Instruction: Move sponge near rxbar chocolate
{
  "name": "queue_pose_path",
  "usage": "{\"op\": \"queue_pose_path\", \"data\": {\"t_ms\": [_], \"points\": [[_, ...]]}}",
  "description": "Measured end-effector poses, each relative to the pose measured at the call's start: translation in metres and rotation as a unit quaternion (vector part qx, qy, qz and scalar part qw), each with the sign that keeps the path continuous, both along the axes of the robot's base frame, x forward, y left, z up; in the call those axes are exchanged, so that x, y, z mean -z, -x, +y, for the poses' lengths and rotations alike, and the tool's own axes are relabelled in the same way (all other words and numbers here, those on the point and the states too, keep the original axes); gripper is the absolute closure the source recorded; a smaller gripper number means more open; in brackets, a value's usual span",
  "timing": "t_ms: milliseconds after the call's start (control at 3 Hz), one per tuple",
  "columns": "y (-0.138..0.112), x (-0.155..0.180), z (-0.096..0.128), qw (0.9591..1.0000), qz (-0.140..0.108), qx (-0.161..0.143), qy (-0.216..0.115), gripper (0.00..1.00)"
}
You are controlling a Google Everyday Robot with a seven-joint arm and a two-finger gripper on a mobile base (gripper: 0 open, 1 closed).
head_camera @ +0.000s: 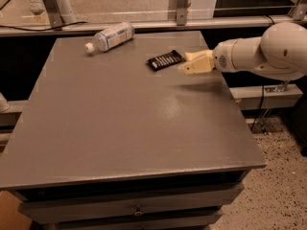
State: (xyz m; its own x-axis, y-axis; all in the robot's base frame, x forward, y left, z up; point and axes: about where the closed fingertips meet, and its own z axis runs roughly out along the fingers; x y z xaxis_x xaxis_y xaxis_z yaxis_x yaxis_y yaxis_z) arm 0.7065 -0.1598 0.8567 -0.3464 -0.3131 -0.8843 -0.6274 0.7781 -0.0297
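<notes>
Camera view shows no sponge clearly, only a pale yellow mass at the gripper (194,63), just at 3 o'clock of the black chocolate bar (165,60) on the table (120,128). Whether it grips the sponge I cannot tell. A bottle (109,36) lies at 10 o'clock.

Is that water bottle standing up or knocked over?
Tipped over: the bottle lies on its side on the table, cap pointing left. The gripper is beside the rxbar chocolate.
</notes>
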Motion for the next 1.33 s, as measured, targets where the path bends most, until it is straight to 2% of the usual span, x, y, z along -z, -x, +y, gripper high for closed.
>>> {"op": "queue_pose_path", "data": {"t_ms": [333,1000,1333], "points": [[0.026,-0.016,-0.003,0.9995,-0.018,-0.022,0.012,0.0],[0.093,-0.055,-0.023,0.9959,-0.067,-0.045,0.041,0.0],[0.095,-0.056,-0.029,0.9956,-0.071,-0.042,0.045,0.0]]}}
